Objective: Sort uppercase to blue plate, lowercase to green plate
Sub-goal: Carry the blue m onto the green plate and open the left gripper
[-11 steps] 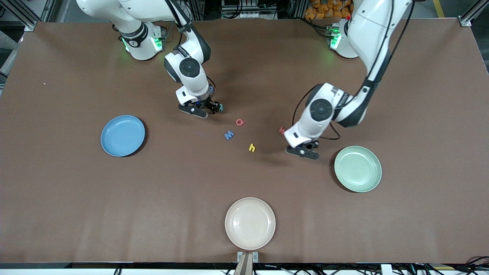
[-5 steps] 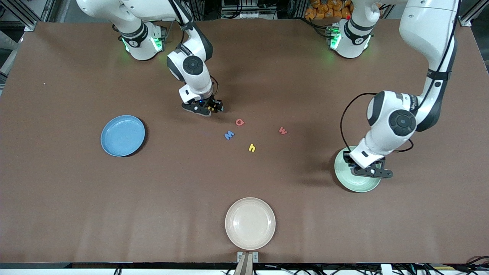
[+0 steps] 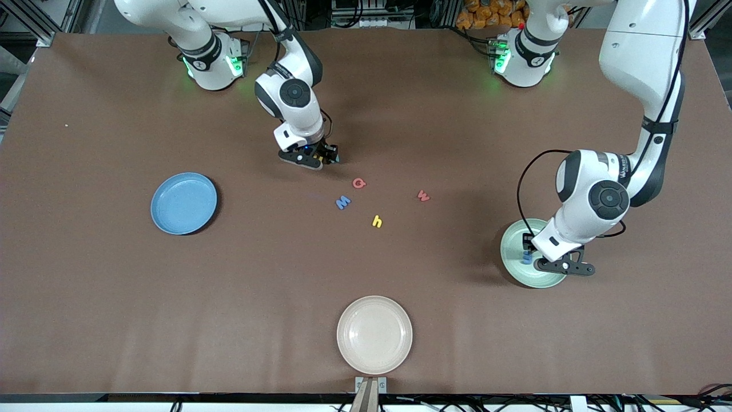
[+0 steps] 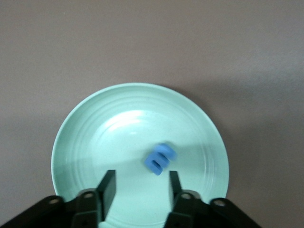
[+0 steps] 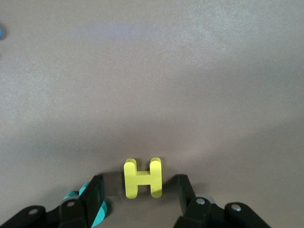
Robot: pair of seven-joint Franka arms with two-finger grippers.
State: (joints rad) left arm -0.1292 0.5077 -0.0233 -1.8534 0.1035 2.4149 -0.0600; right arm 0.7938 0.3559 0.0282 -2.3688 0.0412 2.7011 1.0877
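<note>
A: Fingers of the left gripper [image 4: 138, 190] spread, holding nothing, over the round pale mint-green plate [image 3: 517, 272]; the small blue foam lowercase m [image 4: 159, 159] lies in that plate.

B: Right gripper [image 5: 138, 192], fingers apart, low over the brown tabletop [image 3: 114, 297], straddling the yellow foam capital H [image 5: 142, 177], no contact seen. Teal foam letter [image 5: 84, 190] at one finger.

A: Red G [image 3: 358, 183], blue M [image 3: 342, 202], yellow h [image 3: 377, 221], red w [image 3: 423, 195] loose mid-tabletop. Round sky-blue plate [image 3: 184, 203] toward the right arm's end.
</note>
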